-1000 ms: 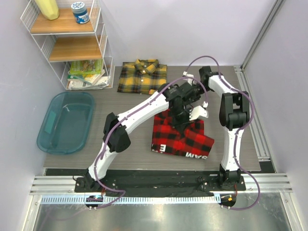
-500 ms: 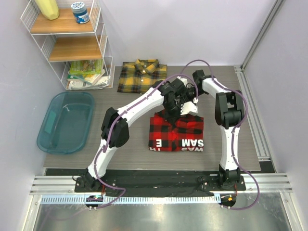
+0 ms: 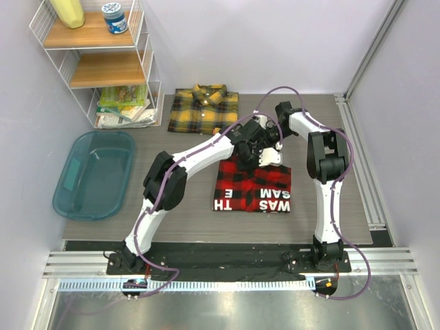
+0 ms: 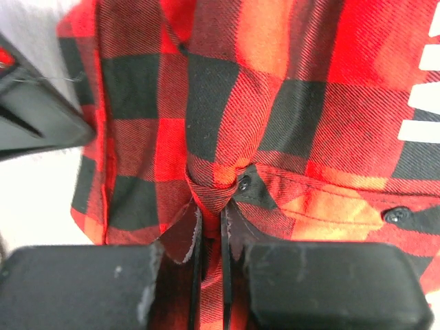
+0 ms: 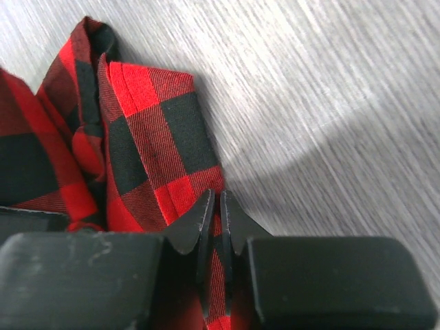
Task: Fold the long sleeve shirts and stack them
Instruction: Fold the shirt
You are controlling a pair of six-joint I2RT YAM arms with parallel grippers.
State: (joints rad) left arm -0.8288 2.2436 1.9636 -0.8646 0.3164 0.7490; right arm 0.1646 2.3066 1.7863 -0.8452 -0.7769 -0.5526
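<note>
A red-and-black plaid long sleeve shirt [image 3: 251,189] lies folded mid-table, white lettering along its near edge. My left gripper [image 3: 249,152] sits over its far edge, shut on a fold of red cloth [image 4: 213,189] beside a black button. Just to the right, my right gripper [image 3: 273,155] is shut on the middle of the shirt's far edge, with cloth pinched between its jaws. A second shirt [image 3: 203,108], yellow-and-black plaid with its collar showing, lies folded at the back of the table, apart from both grippers.
A teal plastic tub [image 3: 95,174] sits at the left. Behind it stands a white wire shelf [image 3: 103,58] holding jars and packets. Aluminium rails [image 3: 361,158] line the table's right edge.
The left gripper has lowered the shirt, so the lettering now lies flat along the near edge. The right gripper has closed onto the cloth.
</note>
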